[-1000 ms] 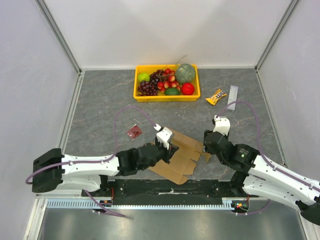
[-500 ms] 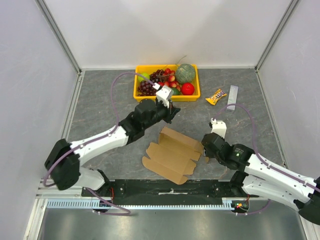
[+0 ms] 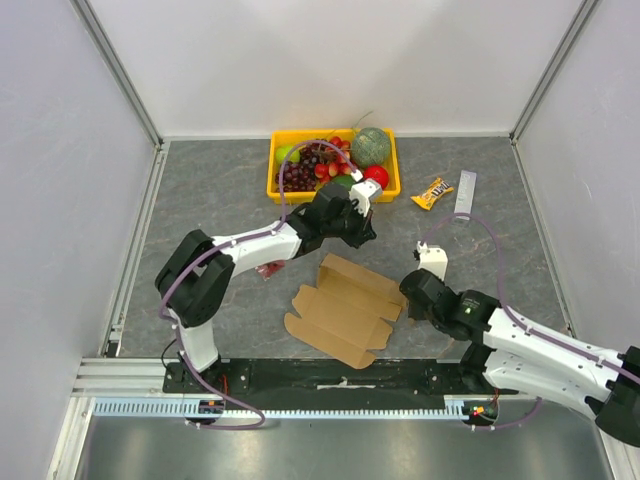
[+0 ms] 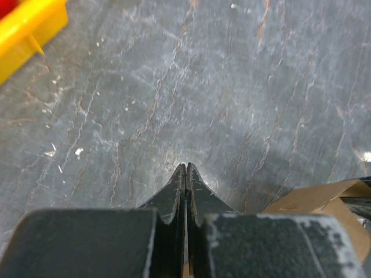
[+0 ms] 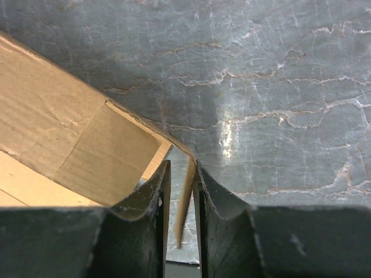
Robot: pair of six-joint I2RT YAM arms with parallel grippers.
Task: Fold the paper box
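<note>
The paper box (image 3: pixel 345 308) lies as a partly folded brown die-cut sheet on the grey table, near the front middle. My right gripper (image 3: pixel 409 293) is at the sheet's right edge. In the right wrist view its jaws (image 5: pixel 181 165) stand narrowly apart around an upturned flap (image 5: pixel 185 202) that leans on the right finger, with a gap to the left finger. My left gripper (image 3: pixel 360 228) is shut and empty, low over bare table between the sheet and the yellow tray. In the left wrist view its tips (image 4: pixel 185 168) are pressed together and a corner of the box (image 4: pixel 324 202) shows at lower right.
The yellow tray (image 3: pixel 275 186) of fruit stands at the back middle; its corner shows in the left wrist view (image 4: pixel 29 29). A yellow candy packet (image 3: pixel 432 193) and a grey strip (image 3: pixel 466 193) lie at back right. A dark-red packet (image 3: pixel 268 268) lies under the left arm.
My left arm swung off the box and away towards the tray, then its gripper moved right. My right gripper stayed at the box's right flap, shifting slightly nearer.
</note>
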